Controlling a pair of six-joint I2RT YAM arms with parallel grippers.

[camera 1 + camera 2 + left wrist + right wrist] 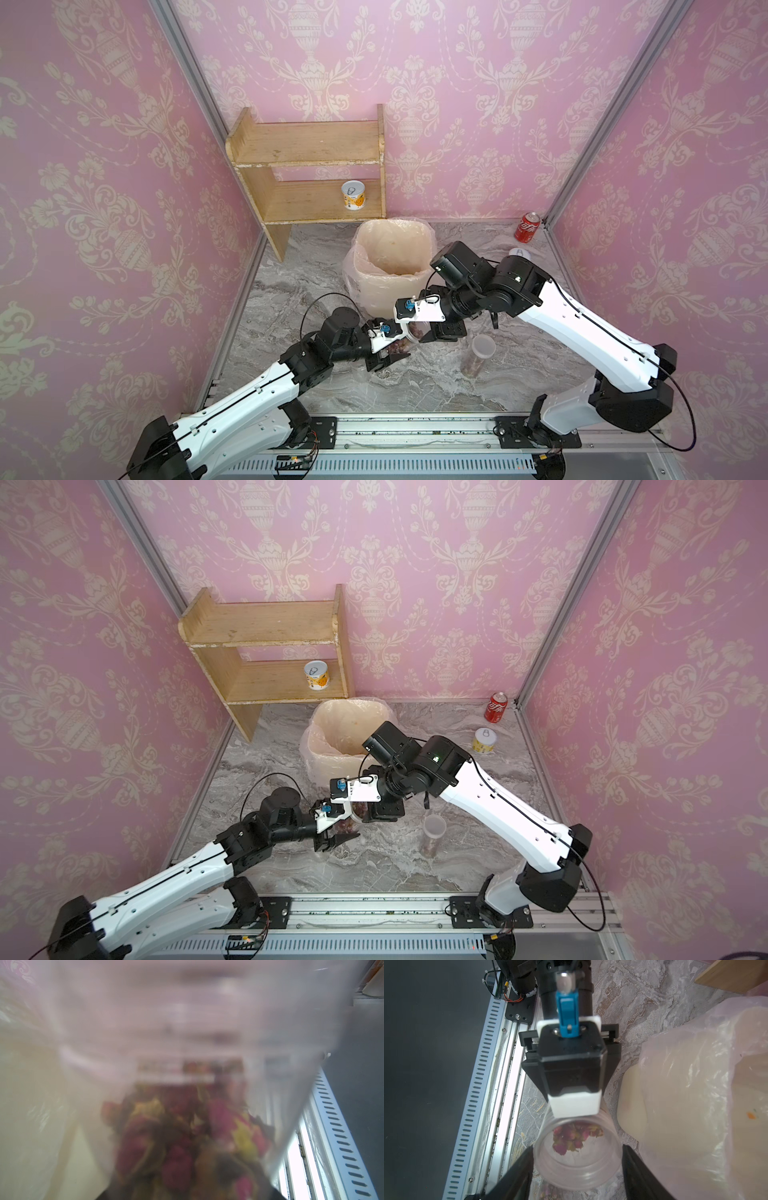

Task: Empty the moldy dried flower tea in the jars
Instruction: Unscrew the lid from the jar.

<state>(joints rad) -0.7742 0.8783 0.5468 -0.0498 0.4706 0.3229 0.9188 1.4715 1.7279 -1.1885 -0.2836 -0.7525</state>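
My left hand (388, 355) is clamped on a short clear jar (577, 1167). The jar is held tilted just on the near side of the bin (374, 295), beside it rather than over its mouth. The jar hangs well above the table (415, 390).

My right hand (577, 1147) meets the jar from the opposite end. Its two black fingers (521, 1169) lie against either side of the jar's round end, closed on it. That end is clear plastic and blurred, so I cannot tell if it wears a lid.

The tea (575, 1138), a small heap of pink-brown buds, sits at the end my left hand holds, along the low side of the wall. My left wrist view is filled by this same jar, out of focus, with the buds showing through the plastic.

The bin is lined with a thin bag (353, 257), and its mouth is open.

The tall jar (478, 357) stands upright on the table near my right arm, apart from both hands. Its whitish lid is on, and there is tea in its lower part.

A tin (353, 195) stands on the lower board of the shelf (307, 141). A second tin (484, 740) stands on the table toward the far right corner, and a can (528, 226) stands in that corner.
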